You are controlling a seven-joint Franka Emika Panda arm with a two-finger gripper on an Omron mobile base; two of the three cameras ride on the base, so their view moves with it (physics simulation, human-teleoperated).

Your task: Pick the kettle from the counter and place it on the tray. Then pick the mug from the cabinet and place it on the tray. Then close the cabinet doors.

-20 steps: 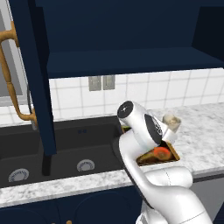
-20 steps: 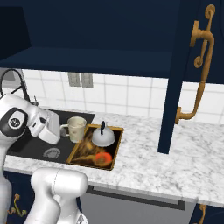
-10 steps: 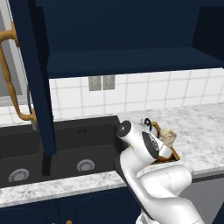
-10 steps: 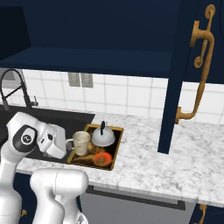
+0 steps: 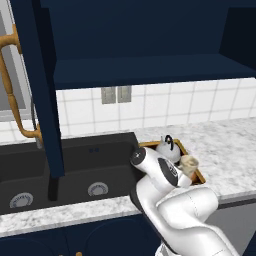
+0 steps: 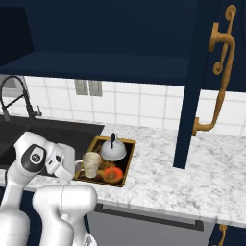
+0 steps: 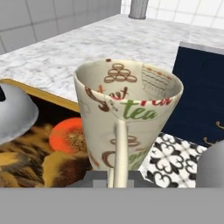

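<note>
End effector (image 6: 79, 166) pinching the handle of the mug (image 6: 91, 164), jaws drawn tight, holds it upright at the front of the tray (image 6: 126, 163) on the counter (image 6: 163, 178). Beside the mug, the kettle (image 6: 113, 150) sits at the tray's rear. Above, the cabinet (image 5: 145, 45) stands open, its doors (image 6: 204, 81) swung wide, with the black sink (image 5: 30, 175) alongside.
</note>
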